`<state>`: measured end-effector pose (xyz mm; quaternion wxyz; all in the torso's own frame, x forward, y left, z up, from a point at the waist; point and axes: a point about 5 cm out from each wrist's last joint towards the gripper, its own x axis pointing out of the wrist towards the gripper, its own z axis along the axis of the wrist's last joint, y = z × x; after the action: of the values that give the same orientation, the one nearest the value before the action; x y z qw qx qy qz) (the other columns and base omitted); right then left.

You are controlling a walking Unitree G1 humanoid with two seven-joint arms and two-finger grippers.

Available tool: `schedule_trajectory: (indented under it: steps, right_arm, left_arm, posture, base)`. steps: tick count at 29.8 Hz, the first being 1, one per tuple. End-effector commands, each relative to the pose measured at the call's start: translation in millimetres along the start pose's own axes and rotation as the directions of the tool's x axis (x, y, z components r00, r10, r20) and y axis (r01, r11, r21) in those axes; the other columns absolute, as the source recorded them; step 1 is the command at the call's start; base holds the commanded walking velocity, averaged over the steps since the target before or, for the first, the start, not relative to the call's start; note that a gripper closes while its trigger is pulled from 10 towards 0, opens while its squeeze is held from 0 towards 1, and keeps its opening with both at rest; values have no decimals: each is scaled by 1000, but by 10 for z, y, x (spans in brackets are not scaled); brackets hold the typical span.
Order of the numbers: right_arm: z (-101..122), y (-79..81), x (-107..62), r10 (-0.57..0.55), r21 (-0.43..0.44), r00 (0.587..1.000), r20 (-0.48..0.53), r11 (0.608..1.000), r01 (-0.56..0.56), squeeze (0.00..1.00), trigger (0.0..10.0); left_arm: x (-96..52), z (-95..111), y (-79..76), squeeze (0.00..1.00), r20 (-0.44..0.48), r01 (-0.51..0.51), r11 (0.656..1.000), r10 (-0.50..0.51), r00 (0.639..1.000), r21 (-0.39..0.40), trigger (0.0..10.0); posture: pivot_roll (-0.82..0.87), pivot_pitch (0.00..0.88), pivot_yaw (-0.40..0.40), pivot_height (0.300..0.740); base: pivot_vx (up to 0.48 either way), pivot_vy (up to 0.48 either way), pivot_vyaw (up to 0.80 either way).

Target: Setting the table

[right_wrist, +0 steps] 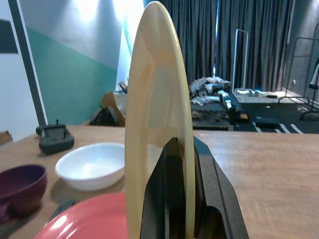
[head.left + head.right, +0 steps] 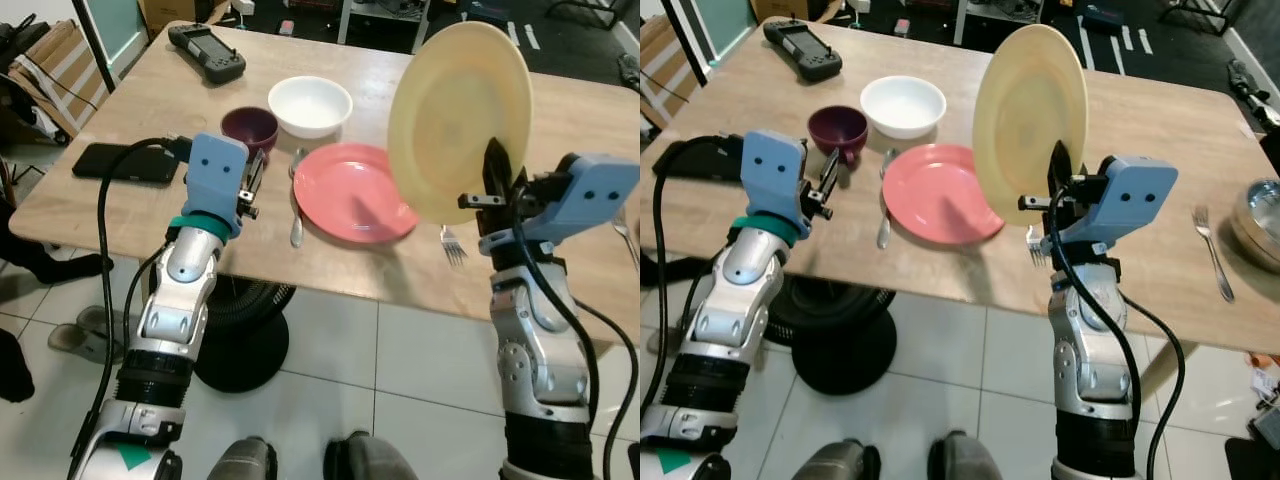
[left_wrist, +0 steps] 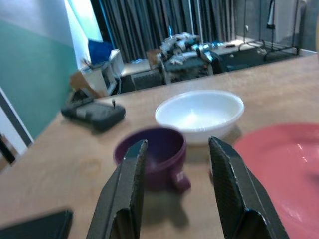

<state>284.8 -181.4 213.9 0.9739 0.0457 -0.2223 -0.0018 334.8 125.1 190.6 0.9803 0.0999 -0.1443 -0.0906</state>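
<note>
We see a broad light wooden worktop (image 2: 130, 110) before us, with white floor tiles below its near edge. Above its right half our right hand (image 2: 497, 172) pinches the lower rim of a large pale yellow round plate (image 2: 455, 115), held nearly upright and lifted off the worktop; in the right wrist view the two black fingers (image 1: 172, 199) press on both faces of its edge. Just left of it a flat pink round plate (image 2: 350, 188) lies near the front edge. Behind that plate sits a white round bowl (image 2: 310, 104), and beside the bowl, to its left, a small dark purple cup (image 2: 249, 126) with a handle. Our left hand (image 3: 174, 174) hovers low just in front of that cup, its fingers spread apart and touching nothing. A silver metal spoon (image 2: 297, 205) lies along the pink plate's left rim, and a silver metal fork (image 2: 450, 243) lies at the front edge under the raised plate. A second fork (image 2: 1212, 250) lies farther right, near a steel bowl (image 2: 1258, 220). A black handheld controller (image 2: 206, 52) rests at the far left corner, a black phone (image 2: 125, 162) at the near left.
</note>
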Motion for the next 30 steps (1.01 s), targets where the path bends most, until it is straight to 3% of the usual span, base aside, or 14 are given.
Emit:
schedule_trajectory:
  steps: [1,24,30]
  right_arm:
    - [13,-43,-7,-21,-7,1000,4,1000,21,0,10000]
    - [3,-57,-17,-28,-15,1000,-2,999,28,0,10000]
    - [-67,-147,-6,-112,17,992,-65,993,113,0,10000]
  left_arm:
    - [-2,-30,-42,0,-17,16,1000,-16,1000,-9,10000]
    - [-8,-33,-74,0,-19,35,999,-35,999,-12,10000]
    - [-12,-73,-79,0,-55,37,999,-38,998,-31,10000]
  posture:
    - [29,0,22,740]
    - [30,0,23,740]
    - [34,0,22,740]
  base:
    - [0,0,0]
    - [0,0,0]
    - [0,0,0]
